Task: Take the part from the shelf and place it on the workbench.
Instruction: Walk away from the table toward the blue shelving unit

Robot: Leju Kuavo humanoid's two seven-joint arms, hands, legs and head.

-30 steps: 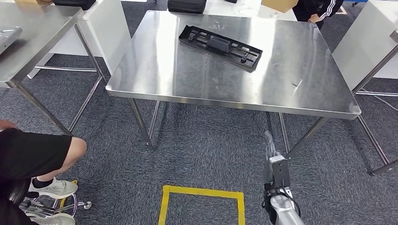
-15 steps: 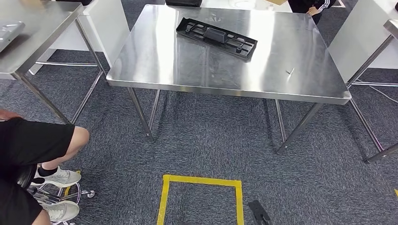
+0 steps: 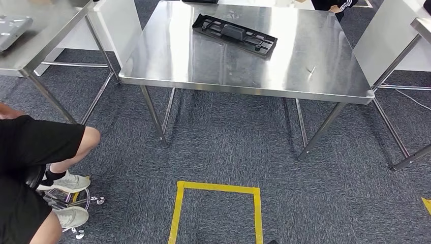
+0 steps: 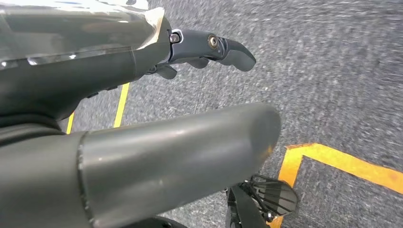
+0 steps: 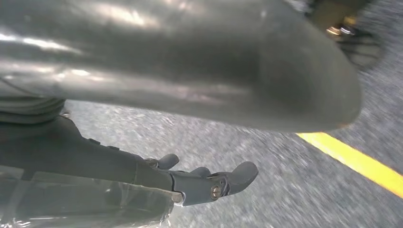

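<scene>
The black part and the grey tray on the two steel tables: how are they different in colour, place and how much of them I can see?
The part is black; the tray is light grey. The part lies on the middle table, toward its far side, and shows whole; the tray sits on the left table and the picture edge cuts it off. The part is long, narrow and ribbed; the tray's shape cannot be told. Both lie flat on bare steel tops.

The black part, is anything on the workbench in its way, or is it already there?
The black part already lies flat on the steel workbench, toward its far side. Nothing touches or covers it. Both hands hang over the carpet, holding nothing.
</scene>
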